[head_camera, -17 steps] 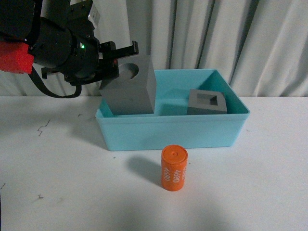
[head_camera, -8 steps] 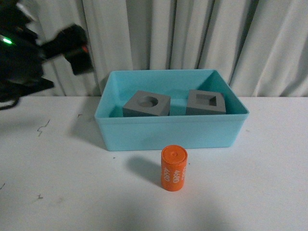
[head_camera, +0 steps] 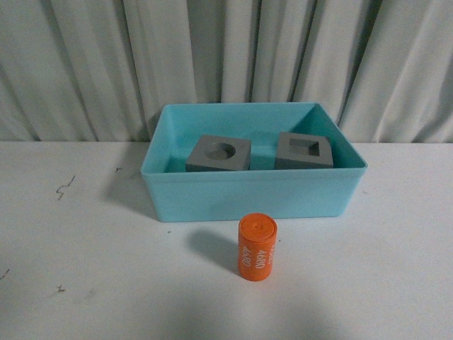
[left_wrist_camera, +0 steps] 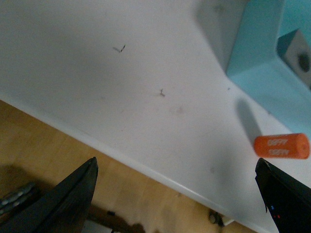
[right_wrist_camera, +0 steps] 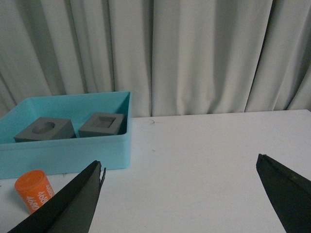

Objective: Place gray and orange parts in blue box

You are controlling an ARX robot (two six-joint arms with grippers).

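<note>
While both matte gray cubes (head_camera: 219,154) lie in the light-blue plastic tub (head_camera: 248,197) | orange cylinder (head_camera: 256,248) stands upright just before tub's front wall | left tool (left_wrist_camera: 176,164), right tool (right_wrist_camera: 179,162) spread, empty | nearer arm unclear

Dropped the round-recess gray cube (head_camera: 219,154) into the blue box (head_camera: 248,197), then pulled the left claw (left_wrist_camera: 175,165) clear of the front view.

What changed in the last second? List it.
The left gripper released the round-recess gray cube, which now lies flat in the blue box, then withdrew leftward out of the front view. The rectangular-recess cube and the orange cylinder stayed put.
</note>
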